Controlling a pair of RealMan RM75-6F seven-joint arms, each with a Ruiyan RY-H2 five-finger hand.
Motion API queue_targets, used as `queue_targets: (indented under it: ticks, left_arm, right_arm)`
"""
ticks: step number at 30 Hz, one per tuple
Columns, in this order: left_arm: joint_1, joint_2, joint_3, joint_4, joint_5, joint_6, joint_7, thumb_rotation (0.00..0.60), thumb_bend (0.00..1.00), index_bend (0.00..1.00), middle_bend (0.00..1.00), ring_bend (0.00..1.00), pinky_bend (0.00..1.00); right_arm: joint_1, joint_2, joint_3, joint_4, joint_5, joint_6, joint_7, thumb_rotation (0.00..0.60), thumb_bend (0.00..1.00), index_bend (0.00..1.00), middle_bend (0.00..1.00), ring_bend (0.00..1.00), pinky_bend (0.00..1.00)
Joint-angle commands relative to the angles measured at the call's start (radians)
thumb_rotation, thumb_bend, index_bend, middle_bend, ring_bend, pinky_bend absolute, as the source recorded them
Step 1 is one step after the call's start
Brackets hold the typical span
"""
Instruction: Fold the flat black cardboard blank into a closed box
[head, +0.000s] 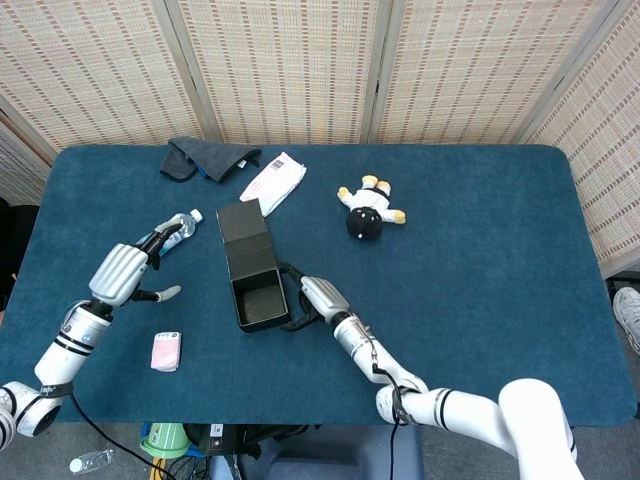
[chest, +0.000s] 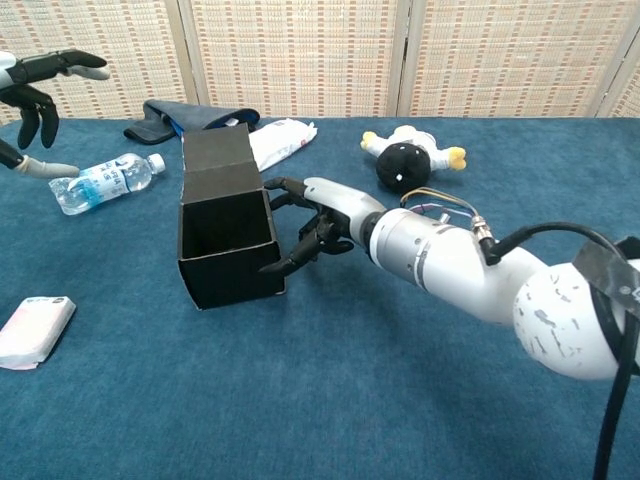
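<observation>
- We see a table (head: 480, 300) covered in dark blue cloth, its rounded corners showing from above.
- Behind it stands a folding screen (head: 290, 60) of pale woven panels in light frames.
- The black box (head: 252, 282) sits on the cloth left of the table's middle, partly formed, its mouth open upward and its lid flap standing up at the back.
- Our right hand (chest: 318, 222) grips the box's right wall, dark fingers (chest: 290, 258) hooked over the front edge.
- Our left hand (head: 122, 273) hovers well left of the box, holding nothing, fingers spread apart.
- A water bottle (chest: 103, 181) lies on its side just beyond the left hand.
- A small pink packet (head: 165, 351) lies near the front left edge.
- A dark folded cloth (head: 205, 157) lies at the far edge, with a white pouch (head: 274, 180) beside it, just behind the box flap.
- A plush toy (head: 368, 210) in black, white and yellow lies right of the pouch, apart from the box.
</observation>
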Motion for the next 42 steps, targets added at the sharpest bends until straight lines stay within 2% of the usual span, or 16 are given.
queue_targets:
  ticks: [1, 7, 16, 17, 21, 24, 31, 42]
  left_arm:
    - [0.009, 0.011, -0.011, -0.038, -0.024, -0.029, -0.015, 0.600, 0.14, 0.00, 0.00, 0.49, 0.63]
    - [0.016, 0.066, -0.019, -0.162, -0.075, -0.111, -0.005, 0.600, 0.14, 0.00, 0.00, 0.55, 0.63]
    - [0.023, 0.126, -0.019, -0.334, -0.133, -0.230, -0.011, 0.600, 0.14, 0.00, 0.00, 0.55, 0.63]
    - [0.024, 0.127, -0.020, -0.342, -0.137, -0.238, -0.011, 0.600, 0.14, 0.00, 0.00, 0.51, 0.63]
    - [0.024, 0.125, -0.019, -0.369, -0.154, -0.282, -0.023, 0.600, 0.14, 0.00, 0.00, 0.54, 0.63]
    - [0.017, 0.123, -0.012, -0.386, -0.175, -0.340, -0.022, 0.600, 0.13, 0.00, 0.00, 0.53, 0.63]
    - [0.006, 0.108, -0.013, -0.425, -0.242, -0.438, 0.035, 0.600, 0.11, 0.00, 0.00, 0.53, 0.64]
    - [0.013, -0.011, -0.052, -0.420, -0.311, -0.428, 0.155, 0.600, 0.11, 0.00, 0.00, 0.53, 0.65]
  right_arm:
    - [-0.016, 0.028, -0.006, -0.039, 0.021, -0.004, -0.022, 0.600, 0.00, 0.00, 0.07, 0.74, 1.00]
    - [-0.052, 0.087, -0.020, -0.120, 0.073, 0.002, -0.062, 0.600, 0.00, 0.00, 0.07, 0.74, 1.00]
    - [-0.120, 0.224, -0.047, -0.302, 0.125, 0.051, -0.125, 0.600, 0.00, 0.00, 0.07, 0.74, 1.00]
    - [-0.128, 0.237, -0.046, -0.320, 0.118, 0.071, -0.130, 0.600, 0.00, 0.00, 0.07, 0.74, 1.00]
    - [-0.160, 0.298, -0.024, -0.397, 0.094, 0.131, -0.125, 0.600, 0.00, 0.00, 0.09, 0.74, 1.00]
    - [-0.175, 0.343, 0.003, -0.442, 0.078, 0.168, -0.115, 0.600, 0.00, 0.00, 0.10, 0.74, 1.00]
    - [-0.193, 0.401, 0.052, -0.488, 0.068, 0.217, -0.083, 0.600, 0.00, 0.00, 0.10, 0.74, 1.00]
    - [-0.201, 0.403, 0.045, -0.473, 0.049, 0.230, -0.045, 0.600, 0.00, 0.00, 0.12, 0.74, 1.00]
